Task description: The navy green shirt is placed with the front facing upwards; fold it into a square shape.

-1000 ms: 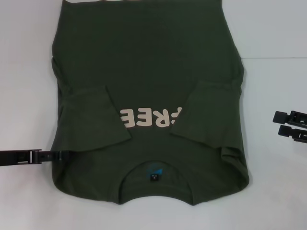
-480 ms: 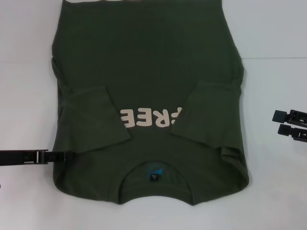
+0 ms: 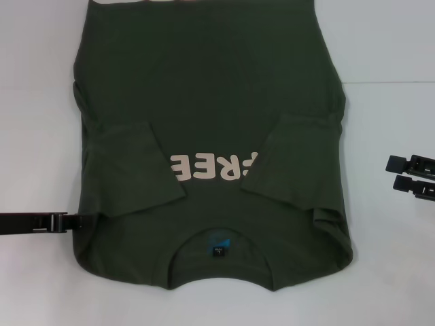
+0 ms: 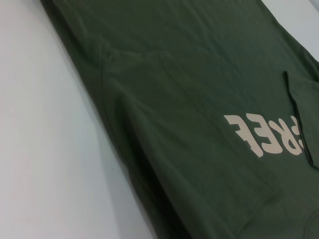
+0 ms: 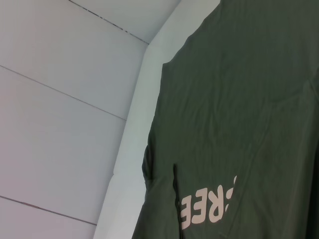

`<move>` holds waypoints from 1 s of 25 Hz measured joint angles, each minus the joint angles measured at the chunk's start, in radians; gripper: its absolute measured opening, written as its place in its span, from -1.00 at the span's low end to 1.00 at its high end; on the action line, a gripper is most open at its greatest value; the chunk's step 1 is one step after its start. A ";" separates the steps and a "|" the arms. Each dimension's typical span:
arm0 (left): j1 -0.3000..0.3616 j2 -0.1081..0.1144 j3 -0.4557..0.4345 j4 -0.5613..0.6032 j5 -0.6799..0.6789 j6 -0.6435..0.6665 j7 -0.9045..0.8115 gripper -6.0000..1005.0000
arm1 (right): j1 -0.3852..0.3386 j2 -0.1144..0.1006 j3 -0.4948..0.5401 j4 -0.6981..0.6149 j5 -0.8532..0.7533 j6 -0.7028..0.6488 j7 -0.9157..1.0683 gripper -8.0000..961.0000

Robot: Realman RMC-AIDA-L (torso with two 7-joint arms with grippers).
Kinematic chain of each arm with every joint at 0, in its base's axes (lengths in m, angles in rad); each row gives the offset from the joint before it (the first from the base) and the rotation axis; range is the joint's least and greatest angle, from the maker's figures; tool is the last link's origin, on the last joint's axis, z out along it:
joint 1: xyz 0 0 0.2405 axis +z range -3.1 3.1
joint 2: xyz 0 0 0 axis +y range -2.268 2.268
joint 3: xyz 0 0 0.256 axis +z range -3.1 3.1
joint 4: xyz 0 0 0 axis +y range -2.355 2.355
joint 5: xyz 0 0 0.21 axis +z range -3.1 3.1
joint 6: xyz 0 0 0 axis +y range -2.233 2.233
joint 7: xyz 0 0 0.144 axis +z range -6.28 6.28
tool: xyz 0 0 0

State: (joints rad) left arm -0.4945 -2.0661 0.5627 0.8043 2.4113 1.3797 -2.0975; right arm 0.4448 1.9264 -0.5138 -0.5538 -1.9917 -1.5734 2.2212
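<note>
Left gripper has been closing since a second ago: it stays at the navy green shirt [image 3: 211,88]'s near-left edge, grip unclear. Right gripper [image 3: 393,174] sits open, apart. Sleeves folded in on the desk [image 3: 394,41]; lengthwise fold likely next.

Navy green shirt [image 3: 211,88]: dark olive green, plain and unpatterned apart from the chest print. Chest print [image 3: 214,166]: cream block letters, partly covered by both folded-in sleeves. Inner collar label [image 3: 219,242]: blue with a darker patch, detail too small to make out. Table [image 3: 387,272]: plain white. Left gripper [image 3: 81,221] and right gripper [image 3: 397,173]: black. Wall panels [image 5: 60,99]: white with thin dark seams.
</note>
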 joint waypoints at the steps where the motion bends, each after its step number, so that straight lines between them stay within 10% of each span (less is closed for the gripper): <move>1: 0.000 0.000 0.000 0.000 0.000 0.000 0.002 -0.11 | 0.000 0.000 0.000 0.000 0.000 0.000 0.000 0.71; 10: 0.003 0.002 -0.018 -0.001 -0.010 -0.001 0.007 -0.84 | 0.016 0.000 0.001 0.000 0.001 0.002 0.015 0.71; 25: 0.006 0.003 -0.037 -0.005 -0.014 0.008 0.007 -0.87 | 0.215 -0.048 -0.043 -0.029 -0.433 0.024 0.298 0.69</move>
State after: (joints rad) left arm -0.4883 -2.0626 0.5262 0.7998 2.3974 1.3881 -2.0907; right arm 0.6594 1.8787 -0.5567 -0.5825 -2.4248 -1.5496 2.5189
